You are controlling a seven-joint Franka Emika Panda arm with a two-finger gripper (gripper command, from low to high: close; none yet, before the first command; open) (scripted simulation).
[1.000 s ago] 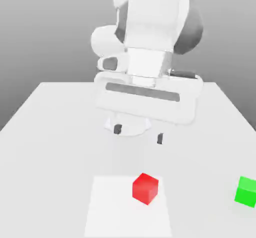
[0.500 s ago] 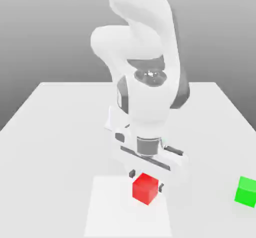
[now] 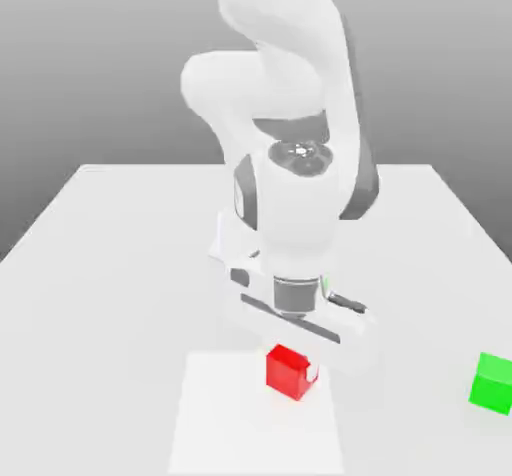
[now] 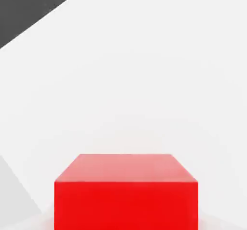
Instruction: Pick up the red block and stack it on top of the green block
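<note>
The red block [image 3: 288, 373] is a small, plain cube, bright red with smooth matte faces. It is gripped in the hand [image 3: 292, 372], over the white patch [image 3: 225, 424] on the counter [image 3: 90, 364]; whether its underside touches the patch cannot be told. It is turned at an angle in the exterior view, one edge toward the camera. The green block [image 3: 493, 383] is a plain, matte, bright green cube of like size. It sits on the counter at the exterior view's right, well apart from the red block, its top bare.
</note>
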